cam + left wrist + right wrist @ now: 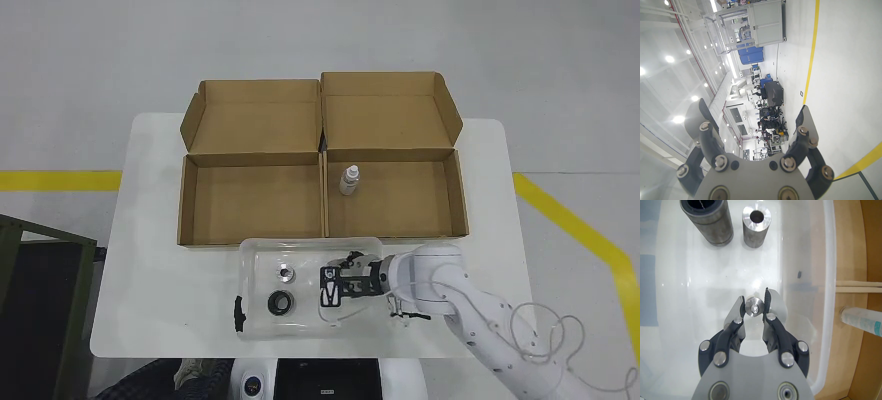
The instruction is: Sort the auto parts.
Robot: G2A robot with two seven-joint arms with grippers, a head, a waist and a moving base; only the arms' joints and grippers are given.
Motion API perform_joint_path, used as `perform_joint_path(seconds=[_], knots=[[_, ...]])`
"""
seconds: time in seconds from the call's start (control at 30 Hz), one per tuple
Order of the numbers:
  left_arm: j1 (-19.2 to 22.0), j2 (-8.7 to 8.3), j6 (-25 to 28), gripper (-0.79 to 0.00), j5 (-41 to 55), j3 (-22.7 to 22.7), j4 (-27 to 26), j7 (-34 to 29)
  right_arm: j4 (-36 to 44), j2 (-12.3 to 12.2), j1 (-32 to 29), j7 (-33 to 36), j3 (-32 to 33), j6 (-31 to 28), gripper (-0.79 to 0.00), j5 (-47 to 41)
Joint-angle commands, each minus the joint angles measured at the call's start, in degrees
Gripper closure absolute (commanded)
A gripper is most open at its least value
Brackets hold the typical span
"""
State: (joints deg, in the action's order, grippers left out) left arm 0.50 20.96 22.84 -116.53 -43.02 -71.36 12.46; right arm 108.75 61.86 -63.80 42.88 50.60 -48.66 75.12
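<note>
My right gripper (754,298) is in the tray (829,256). Its fingers are closed on a small steel stud (754,310), with one ribbed pad on each side of the round flank. I cannot tell whether the stud rests on the tray floor or is clear of it. I judge it solid: heavy for its size, rigid and hard to damage, but polished and round, so likely to slip or roll between the pads. The hold is near my fingertips, so a firm squeeze square across the middle seems safest. A dark sleeve (708,222) and a bushing (756,228) stand upright farther along the tray. A bottle (350,180) stands in the right box (410,205). My left gripper (753,106) is spread open and holds nothing.
</note>
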Motion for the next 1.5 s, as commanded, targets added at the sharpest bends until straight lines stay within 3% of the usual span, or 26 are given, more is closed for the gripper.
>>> perform_joint_path(seconds=[0.0, 0.6, 0.83, 1.1, 1.47], knots=[[0.0, 0.0, 0.0, -0.785, 0.0, 0.0, 0.0, 0.0, 0.9, -0.1, -0.3, -1.4, 0.6, -0.1, 0.0, -0.6], [0.0, 0.0, 0.0, -0.785, 0.0, 0.0, 0.0, 0.0, 3.0, -1.4, -6.6, -34.3, 11.2, 1.9, 0.0, -4.3], [0.0, 0.0, 0.0, -0.785, 0.0, 0.0, 0.0, 0.0, 2.8, -1.7, -8.6, -43.0, 14.9, 3.3, 0.0, -5.1], [0.0, 0.0, 0.0, -0.785, 0.0, 0.0, 0.0, 0.0, 4.1, -2.1, -11.1, -48.0, 18.9, 4.7, 0.0, -5.3], [0.0, 0.0, 0.0, -0.785, 0.0, 0.0, 0.0, 0.0, 5.2, -2.4, -12.4, -49.3, 21.9, 4.5, 0.0, -5.6]])
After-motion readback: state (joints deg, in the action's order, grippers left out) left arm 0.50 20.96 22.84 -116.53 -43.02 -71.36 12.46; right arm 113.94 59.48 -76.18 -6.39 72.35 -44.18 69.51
